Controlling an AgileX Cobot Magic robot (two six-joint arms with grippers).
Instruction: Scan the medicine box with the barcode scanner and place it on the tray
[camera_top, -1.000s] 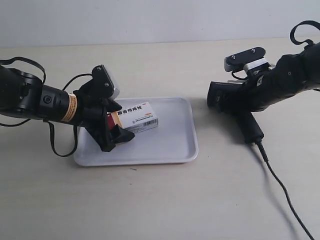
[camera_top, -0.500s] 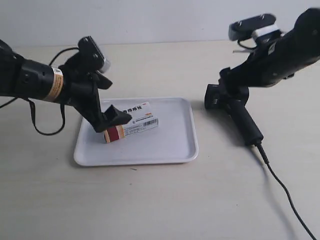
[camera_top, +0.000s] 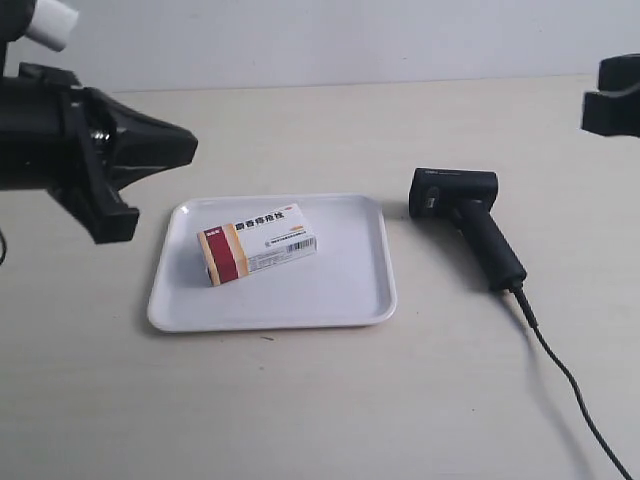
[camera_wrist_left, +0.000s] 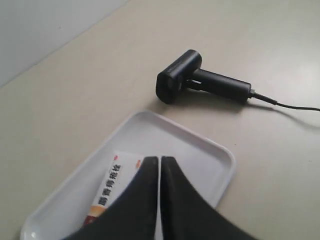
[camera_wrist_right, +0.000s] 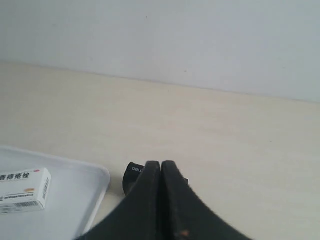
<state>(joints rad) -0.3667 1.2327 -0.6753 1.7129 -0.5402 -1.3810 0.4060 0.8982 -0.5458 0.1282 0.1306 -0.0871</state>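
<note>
**Medicine box on tray, both grippers empty – task looks finished**

Medicine box (camera_top: 258, 244) is seen lying flat inside the tray (camera_top: 350, 290), red-and-tan band end toward the arm at the exterior view's left, barcode face visible on the side. It is not touched by anything.

Left gripper (camera_wrist_left: 159, 165) is seen with its fingers pressed together, nothing held between them. The box (camera_wrist_left: 114, 186) sits just below and ahead of the fingertips, partly hidden by them, and the tray rim (camera_wrist_left: 226, 156) is ahead of the claw. The barcode scanner (camera_wrist_left: 200, 82) lies well beyond the fingertips, on the table (camera_top: 320, 400).

Right gripper (camera_wrist_right: 161, 166) is likewise closed on nothing. The scanner head (camera_wrist_right: 134, 175) is partly covered by its fingers, just beneath the tips; the box (camera_wrist_right: 22, 190) is well off to one side.

In the exterior view the scanner (camera_top: 470, 220) is laid on its side beside the tray, apart from it, cable trailing away.

Judgement: placement is done. Whether the scan was made cannot be told from these pictures. Nothing obvious is left except arm retreat.
</note>
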